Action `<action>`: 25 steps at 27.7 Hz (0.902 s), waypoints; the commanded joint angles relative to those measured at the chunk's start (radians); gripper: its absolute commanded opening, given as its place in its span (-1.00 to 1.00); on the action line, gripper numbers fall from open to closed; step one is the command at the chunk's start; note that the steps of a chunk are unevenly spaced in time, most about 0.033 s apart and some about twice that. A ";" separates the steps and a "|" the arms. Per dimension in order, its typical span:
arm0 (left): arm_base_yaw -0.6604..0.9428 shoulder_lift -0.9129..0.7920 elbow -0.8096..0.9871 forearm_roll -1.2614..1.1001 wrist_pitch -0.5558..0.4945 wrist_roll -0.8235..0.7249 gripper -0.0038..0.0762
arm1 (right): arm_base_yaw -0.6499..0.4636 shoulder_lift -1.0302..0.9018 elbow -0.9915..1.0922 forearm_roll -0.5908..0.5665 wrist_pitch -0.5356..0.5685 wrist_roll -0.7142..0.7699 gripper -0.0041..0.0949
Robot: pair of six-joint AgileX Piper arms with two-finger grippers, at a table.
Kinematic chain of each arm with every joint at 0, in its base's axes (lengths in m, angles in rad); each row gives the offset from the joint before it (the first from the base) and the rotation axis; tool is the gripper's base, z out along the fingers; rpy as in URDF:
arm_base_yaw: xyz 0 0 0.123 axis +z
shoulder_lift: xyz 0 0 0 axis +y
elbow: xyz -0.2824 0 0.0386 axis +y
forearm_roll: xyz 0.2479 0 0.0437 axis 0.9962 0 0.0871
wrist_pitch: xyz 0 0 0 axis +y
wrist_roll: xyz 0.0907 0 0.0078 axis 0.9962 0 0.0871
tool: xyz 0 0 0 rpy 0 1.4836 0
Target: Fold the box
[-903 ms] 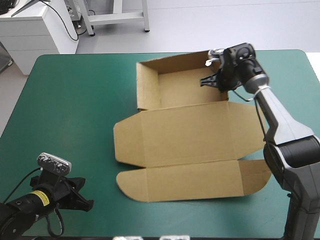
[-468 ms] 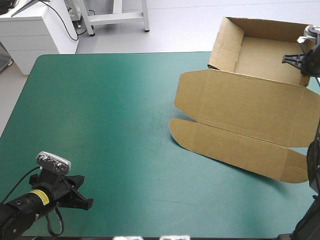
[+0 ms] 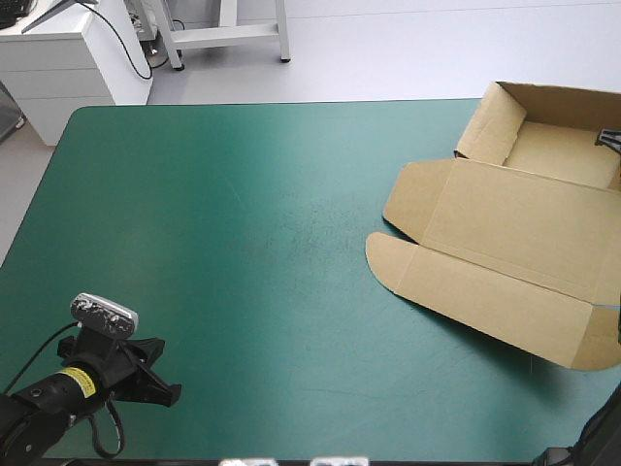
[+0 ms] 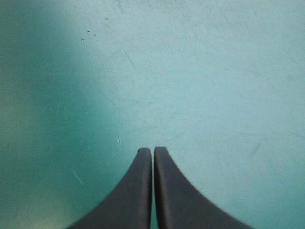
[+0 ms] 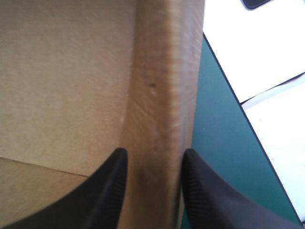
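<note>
Brown box (image 3: 505, 243) at the far right corner of the table (image 3: 243, 243), open as a tray with its walls raised. Tray part hard by the far edge and close to the right edge. Lid (image 3: 485, 282) flat on the teal-green cover (image 3: 194, 194), reaching from the tray toward the near edge, with rounded flaps at its left end.

Of the right gripper (image 3: 609, 138) only a black tip in the high view, at the right edge, against the tray's right side. Seen from its own wrist, right gripper (image 5: 155, 153) narrowly parted: black fingers (image 5: 107, 191) one on each side of an upright brown wall (image 5: 162, 86), opening, so letting go of the box. Inner board of the tray beside one finger, a strip of cover and the table's edge beside the other.

Low at the near left corner, the left gripper (image 3: 160, 381), well apart from the box. From its own wrist, left gripper (image 4: 153, 150) closed to one pointed arch, tips touching, over bare cover marked with fine scratches (image 4: 128, 57).
</note>
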 commanded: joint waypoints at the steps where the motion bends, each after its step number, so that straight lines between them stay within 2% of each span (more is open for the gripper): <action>1: 0.001 0.000 -0.026 -0.014 -0.056 0.002 -0.92 | -0.019 -0.043 -0.024 0.021 -0.005 -0.022 0.26; 3: 0.001 0.000 -0.026 -0.014 -0.056 0.002 -0.92 | -0.018 -0.040 -0.024 0.021 -0.005 -0.022 0.36; 8: 0.001 0.000 -0.026 -0.014 -0.056 0.002 -0.92 | -0.018 -0.063 -0.024 0.038 -0.005 -0.035 0.36; 11: 0.001 0.000 -0.026 -0.014 -0.056 0.002 -0.92 | -0.018 -0.107 -0.024 0.059 -0.005 -0.100 0.36; 14: 0.001 0.000 -0.026 -0.011 -0.056 0.002 -0.92 | -0.011 -0.171 -0.022 0.092 -0.003 -0.112 0.29; 16: 0.001 0.000 -0.026 -0.010 -0.058 0.002 -0.92 | -0.003 -0.208 -0.007 0.135 -0.003 -0.121 0.13; 17: 0.001 0.000 -0.026 -0.010 -0.058 0.002 -0.92 | 0.002 -0.227 0.009 0.164 -0.003 -0.130 -0.02; 21: 0.001 0.000 -0.026 -0.010 -0.058 0.002 -0.92 | 0.049 -0.315 0.134 0.245 -0.003 -0.162 -0.81; 22: 0.001 0.000 -0.026 -0.010 -0.058 0.002 -0.92 | 0.094 -0.360 0.214 0.258 -0.005 -0.187 -0.94; 25: 0.001 0.000 -0.026 -0.010 -0.058 0.002 -0.92 | 0.229 -0.469 0.359 0.260 -0.032 -0.245 -0.95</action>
